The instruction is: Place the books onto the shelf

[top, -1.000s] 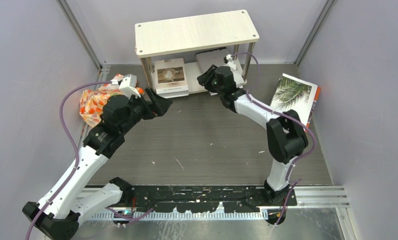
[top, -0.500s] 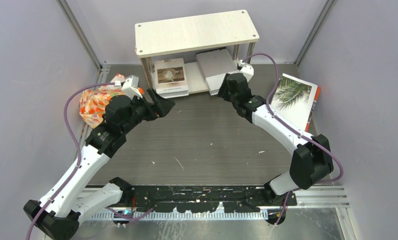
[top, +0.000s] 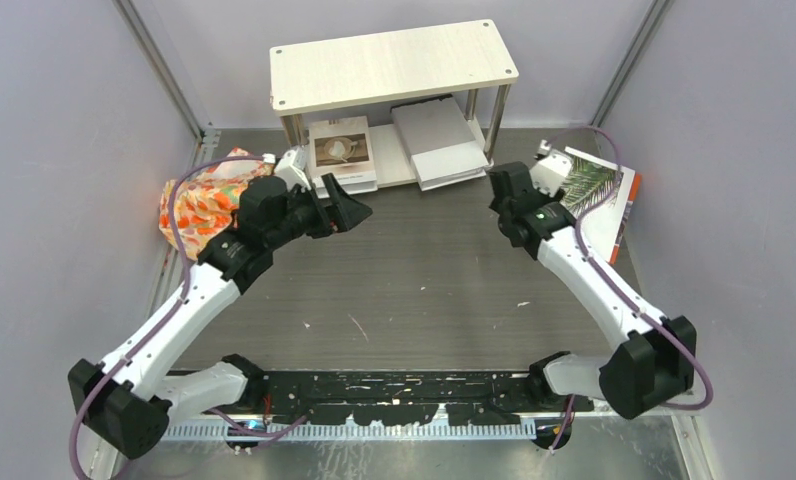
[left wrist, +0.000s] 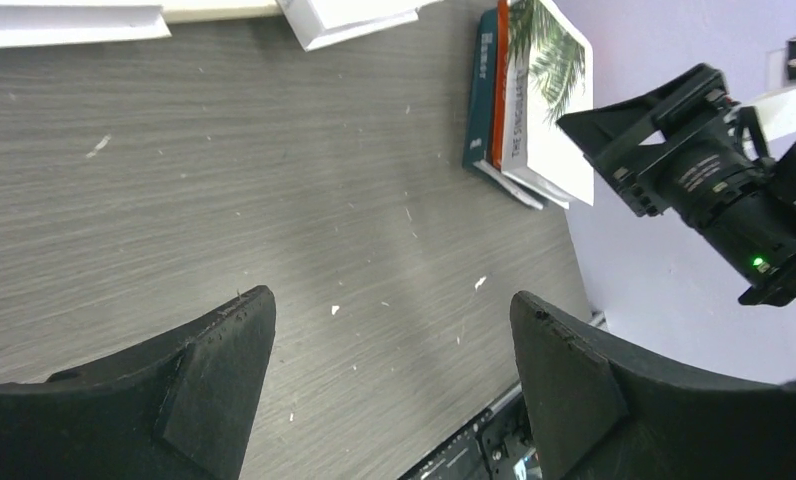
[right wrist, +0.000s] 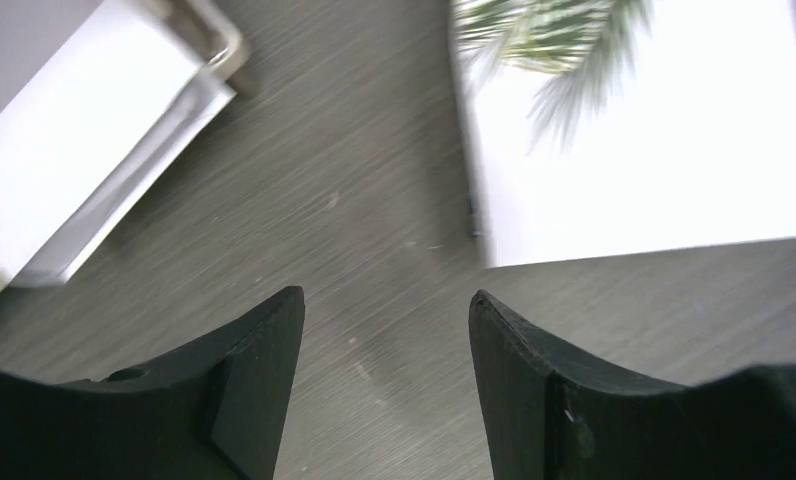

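Observation:
The shelf (top: 394, 62) stands at the back. On its lower board lie the beige coffee-cup book (top: 341, 150) and the grey-white book (top: 439, 140), which also shows in the right wrist view (right wrist: 69, 175). A stack topped by the green palm-leaf book (top: 596, 190) (right wrist: 634, 150) lies at the right, with orange and teal spines below it (left wrist: 494, 90). My right gripper (top: 502, 185) (right wrist: 386, 300) hangs open and empty between the shelf and that stack. Over the floor in front of the coffee-cup book, my left gripper (top: 352, 212) (left wrist: 389, 305) is open and empty too.
An orange-and-white floral cloth (top: 202, 205) lies bunched by the left wall. A metal shelf leg (right wrist: 209, 35) stands just left of the right gripper's path. Purple walls close in both sides. The dark floor (top: 414, 280) stretches between the arms.
My right gripper has drawn back from the grey-white book on the lower board and swung right toward the palm-leaf stack, its jaws widening. The left arm has reached a little farther right.

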Controlling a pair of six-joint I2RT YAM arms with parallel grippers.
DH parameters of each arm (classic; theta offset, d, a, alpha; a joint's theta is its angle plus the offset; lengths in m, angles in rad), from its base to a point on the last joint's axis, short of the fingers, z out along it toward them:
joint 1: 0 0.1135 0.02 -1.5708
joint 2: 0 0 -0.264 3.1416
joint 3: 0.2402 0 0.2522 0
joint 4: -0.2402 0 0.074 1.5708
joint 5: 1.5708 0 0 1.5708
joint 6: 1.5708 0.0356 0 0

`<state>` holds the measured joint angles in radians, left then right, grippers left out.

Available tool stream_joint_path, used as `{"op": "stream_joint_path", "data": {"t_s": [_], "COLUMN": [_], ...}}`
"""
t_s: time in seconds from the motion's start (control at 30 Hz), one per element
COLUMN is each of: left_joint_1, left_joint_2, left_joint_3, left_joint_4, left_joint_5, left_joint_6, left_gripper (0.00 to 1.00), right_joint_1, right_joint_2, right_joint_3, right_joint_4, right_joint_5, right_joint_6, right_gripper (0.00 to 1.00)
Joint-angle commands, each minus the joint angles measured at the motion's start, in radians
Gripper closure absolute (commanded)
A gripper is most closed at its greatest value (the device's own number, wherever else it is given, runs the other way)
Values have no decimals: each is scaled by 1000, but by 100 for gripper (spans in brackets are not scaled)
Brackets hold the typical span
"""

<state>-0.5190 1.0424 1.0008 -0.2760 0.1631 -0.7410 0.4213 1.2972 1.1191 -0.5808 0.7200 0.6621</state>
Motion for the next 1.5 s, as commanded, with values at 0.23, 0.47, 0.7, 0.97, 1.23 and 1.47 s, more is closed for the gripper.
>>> {"op": "stream_joint_path", "data": {"t_s": [0.23,0.47,0.7,0.97,1.23,1.47], "left_joint_1": [-176,-290,-308,-324,-326,-329], "left_joint_2": [257,537,788,1056,1273,1435], "left_joint_3": [152,302,476,685,886,1104], "left_joint_4": [161,268,420,541,611,609], "left_joint_5": [98,169,242,321,354,356], "left_joint_6": [17,7,-39,-109,-190,-241], "left_gripper": [12,12,11,10,10,9], "right_joint_1": [-255,-462,-610,-751,-821,-846], "right_joint_2": [-211,-293,-305,-285,-179,-45], "right_joint_3": [-109,-155,-150,-179,-190,-132], "right_joint_4": [-77,-71,-76,-33,66,135], "right_joint_5": [19,-42,-79,-124,-164,-191], "right_joint_6": [200,234,213,160,121,120], "right_gripper": [34,34,34,34,34,34]}}
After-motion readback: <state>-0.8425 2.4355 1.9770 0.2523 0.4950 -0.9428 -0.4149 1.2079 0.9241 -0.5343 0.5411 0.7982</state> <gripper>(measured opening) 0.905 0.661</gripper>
